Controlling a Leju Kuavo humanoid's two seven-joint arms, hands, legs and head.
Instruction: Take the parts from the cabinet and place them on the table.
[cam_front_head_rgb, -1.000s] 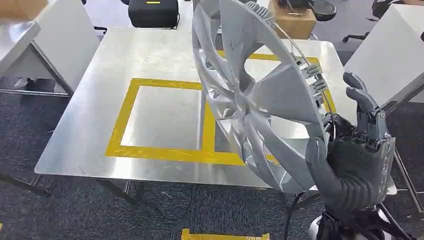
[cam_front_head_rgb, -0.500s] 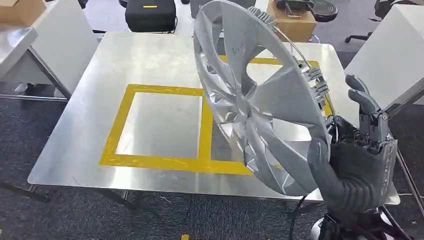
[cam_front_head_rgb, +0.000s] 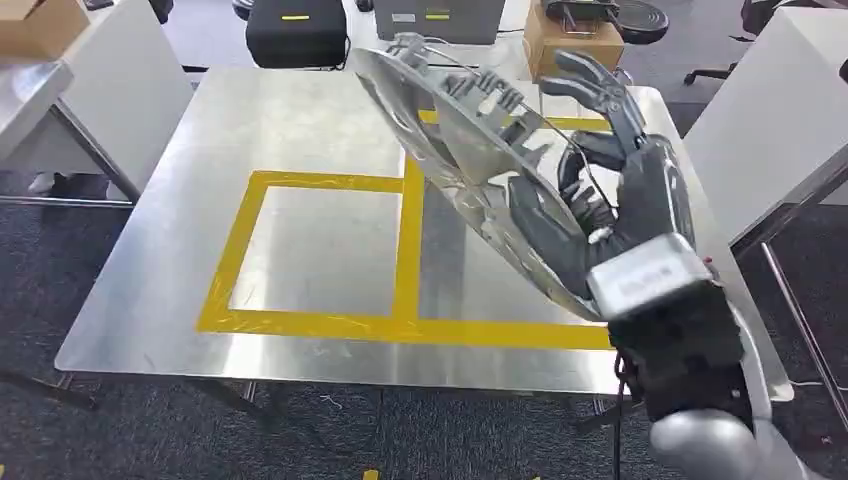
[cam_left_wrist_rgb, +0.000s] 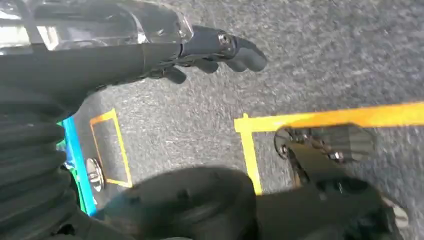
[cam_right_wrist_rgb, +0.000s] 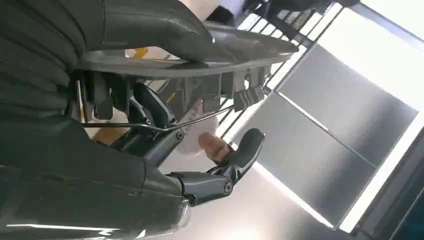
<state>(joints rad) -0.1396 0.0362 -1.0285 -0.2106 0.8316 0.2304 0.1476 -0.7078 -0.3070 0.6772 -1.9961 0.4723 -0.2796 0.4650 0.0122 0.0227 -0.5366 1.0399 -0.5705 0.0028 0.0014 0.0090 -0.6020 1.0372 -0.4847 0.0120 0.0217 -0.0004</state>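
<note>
While gripped at its rim by the right hand (cam_front_head_rgb: 610, 200) above the steel table's (cam_front_head_rgb: 300, 110) yellow-taped squares (cam_front_head_rgb: 325, 250), tilted silver plastic wheel cover (cam_front_head_rgb: 450, 130) not yet set down; release remaining; left hand (cam_left_wrist_rgb: 150, 55) holding nothing.

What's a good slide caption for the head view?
Right hand holds a silver hubcap tilted above the yellow-taped metal table.
</note>
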